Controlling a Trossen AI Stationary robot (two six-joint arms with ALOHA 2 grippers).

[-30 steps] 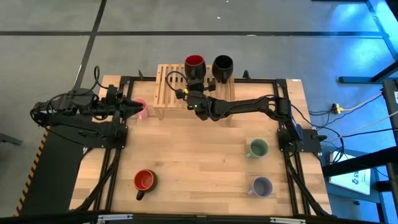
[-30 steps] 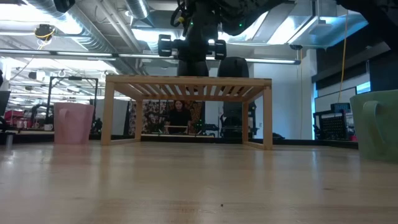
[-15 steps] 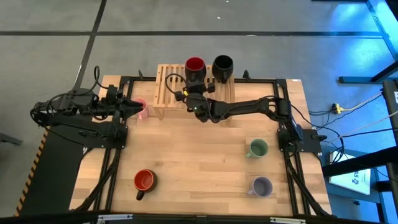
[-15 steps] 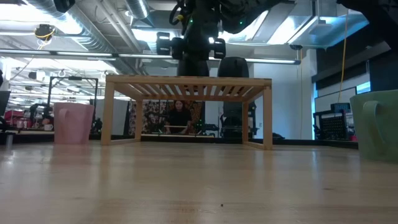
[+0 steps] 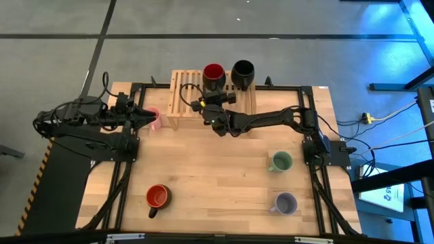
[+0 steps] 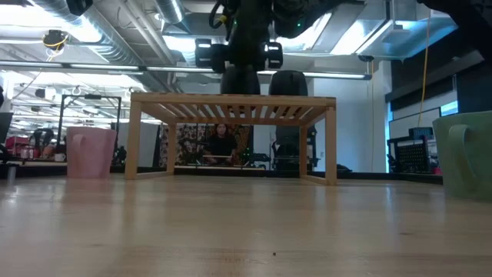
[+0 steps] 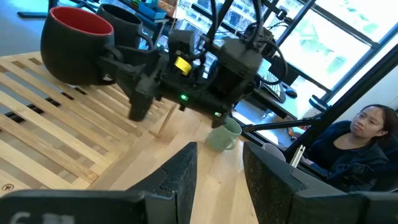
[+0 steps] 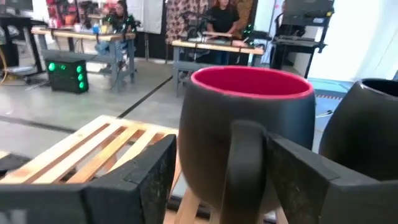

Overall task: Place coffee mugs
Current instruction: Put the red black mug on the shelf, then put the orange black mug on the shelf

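Though apart, jaws astride mug handle.

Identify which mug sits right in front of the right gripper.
The dark red mug on the slatted wooden rack, beside the black mug; the right gripper opens toward its handle. The others stand elsewhere.

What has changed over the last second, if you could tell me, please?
The right hand, open around the dark red mug's handle, has backed slightly away from it across the wooden rack; the mug stands free beside the black mug. The left hand stayed by the pink mug; the other mugs are unmoved.
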